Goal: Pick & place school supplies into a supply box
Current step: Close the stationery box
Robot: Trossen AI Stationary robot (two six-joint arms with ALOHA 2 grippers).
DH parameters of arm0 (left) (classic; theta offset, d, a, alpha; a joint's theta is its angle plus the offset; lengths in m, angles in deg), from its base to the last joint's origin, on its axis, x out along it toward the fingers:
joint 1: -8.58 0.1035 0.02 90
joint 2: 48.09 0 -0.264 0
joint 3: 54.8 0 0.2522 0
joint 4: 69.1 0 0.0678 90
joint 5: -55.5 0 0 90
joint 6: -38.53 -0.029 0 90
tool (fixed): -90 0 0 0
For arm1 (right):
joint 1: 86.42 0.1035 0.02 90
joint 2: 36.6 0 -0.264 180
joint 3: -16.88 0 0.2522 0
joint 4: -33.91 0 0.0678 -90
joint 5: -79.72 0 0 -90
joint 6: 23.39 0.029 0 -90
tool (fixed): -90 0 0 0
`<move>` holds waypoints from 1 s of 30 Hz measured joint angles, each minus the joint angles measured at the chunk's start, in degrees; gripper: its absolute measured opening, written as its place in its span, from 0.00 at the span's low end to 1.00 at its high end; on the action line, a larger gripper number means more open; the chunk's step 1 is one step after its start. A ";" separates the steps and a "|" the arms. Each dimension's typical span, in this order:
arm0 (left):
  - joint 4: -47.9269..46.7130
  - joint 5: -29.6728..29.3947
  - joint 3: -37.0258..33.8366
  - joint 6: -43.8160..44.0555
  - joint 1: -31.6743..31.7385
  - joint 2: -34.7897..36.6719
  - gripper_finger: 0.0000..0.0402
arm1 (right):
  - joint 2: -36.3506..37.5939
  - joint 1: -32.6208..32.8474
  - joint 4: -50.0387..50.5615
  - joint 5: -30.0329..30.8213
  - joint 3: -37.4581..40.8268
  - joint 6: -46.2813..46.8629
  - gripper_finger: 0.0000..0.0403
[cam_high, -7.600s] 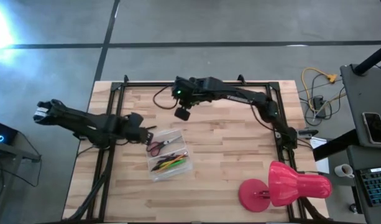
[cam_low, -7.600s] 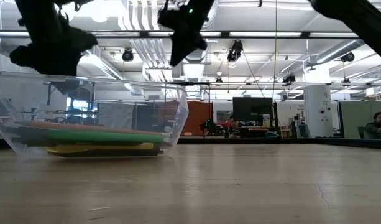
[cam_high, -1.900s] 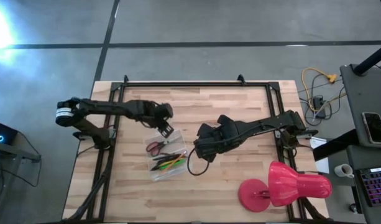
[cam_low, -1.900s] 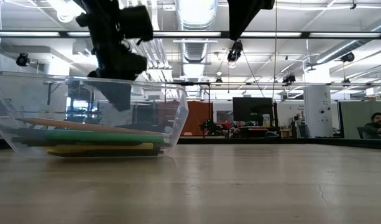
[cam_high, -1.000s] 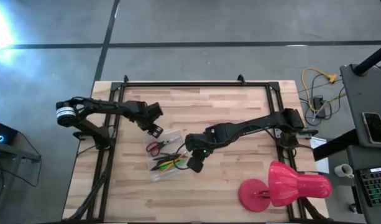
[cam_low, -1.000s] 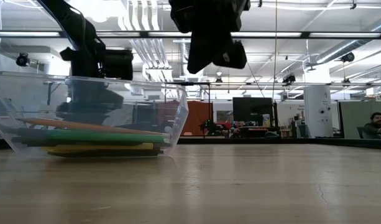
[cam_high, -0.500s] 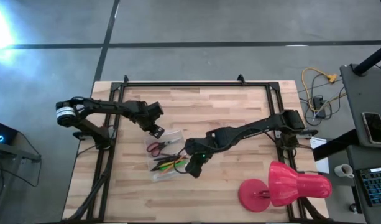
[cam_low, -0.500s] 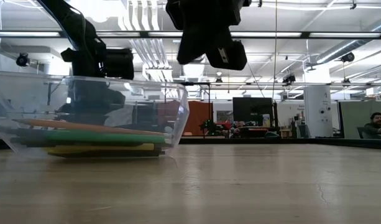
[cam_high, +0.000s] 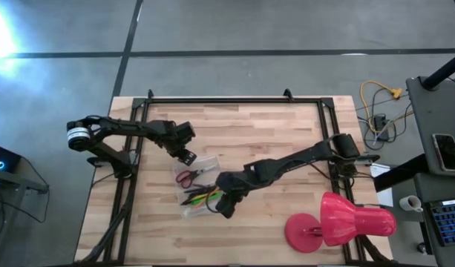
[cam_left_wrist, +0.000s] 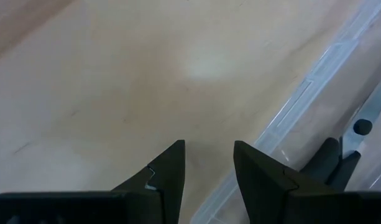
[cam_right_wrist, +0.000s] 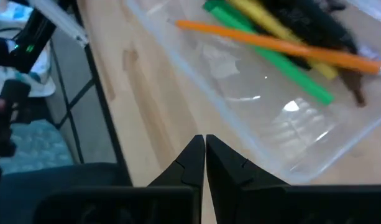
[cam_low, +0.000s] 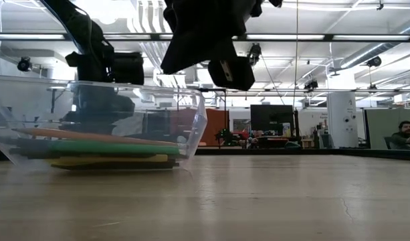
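The clear supply box (cam_high: 199, 185) lies on the wooden table and holds red-handled scissors (cam_high: 185, 176) and green, yellow, orange and dark pens (cam_right_wrist: 271, 56). In the low view the pens (cam_low: 91, 148) lie flat on the box floor. My left gripper (cam_left_wrist: 209, 165) stands open over bare wood beside the box's far left corner (cam_high: 186, 156), with nothing between its fingers. My right gripper (cam_right_wrist: 204, 149) is shut and slants down at the box's near right corner (cam_high: 223, 210), close to the clear wall. My right gripper's shut fingertips (cam_right_wrist: 196, 149) point slanting down beside the box's clear wall (cam_right_wrist: 240, 124). I cannot tell whether they touch it.
A big pink-red lamp (cam_high: 338, 222) lies at the table's near right corner. A black frame (cam_high: 212, 100) runs along the table's far and side edges. Bare wood lies between the box and the lamp.
My right gripper has gone down and toward the table's near side, along the box's right side to its near corner, tipping as it went. It stays shut.
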 joint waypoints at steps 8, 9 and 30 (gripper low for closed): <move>0.08 1.16 0.00 0.00 -1.72 0.00 0.30 | -2.31 0.04 -1.34 1.54 0.04 2.22 0.02; 0.11 1.20 0.00 0.00 -1.79 0.02 0.30 | -2.38 0.13 -1.28 1.43 0.17 2.59 0.02; 0.30 3.99 8.03 -1.64 -1.95 4.67 0.30 | -2.36 0.92 -2.67 3.03 8.90 6.98 0.02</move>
